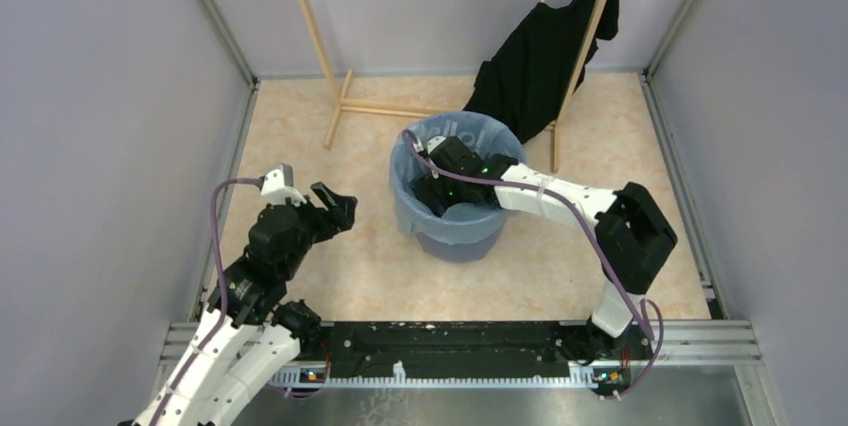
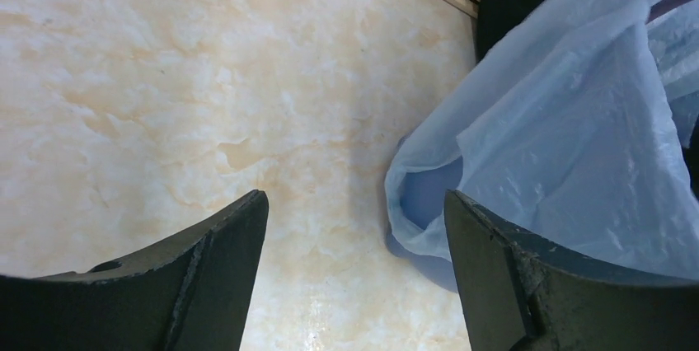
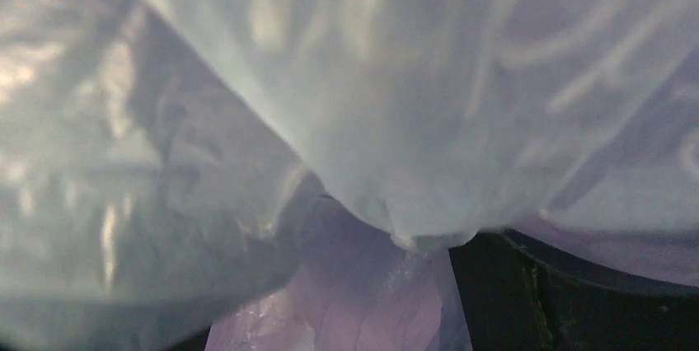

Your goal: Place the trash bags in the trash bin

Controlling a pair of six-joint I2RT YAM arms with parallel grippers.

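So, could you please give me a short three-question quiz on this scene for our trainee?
1. True or false: the right gripper is down inside the round blue plastic bucket.
2. The left gripper is: A) open above the beige marbled surface; B) shut tight; C) inside the bucket.
3. Fill in: the thin translucent pale-blue film bag drapes over the bucket's ____.
Key: 1 true; 2 A; 3 rim.

One bucket (image 1: 458, 242) stands at the centre, with one pale-blue bag (image 1: 407, 189). One black garment (image 1: 530, 61) at one o'clock, one wooden rack (image 1: 310, 36) at twelve. Two robot arms: left arm (image 1: 265, 246) at seven o'clock, right arm (image 1: 560, 201) at four.
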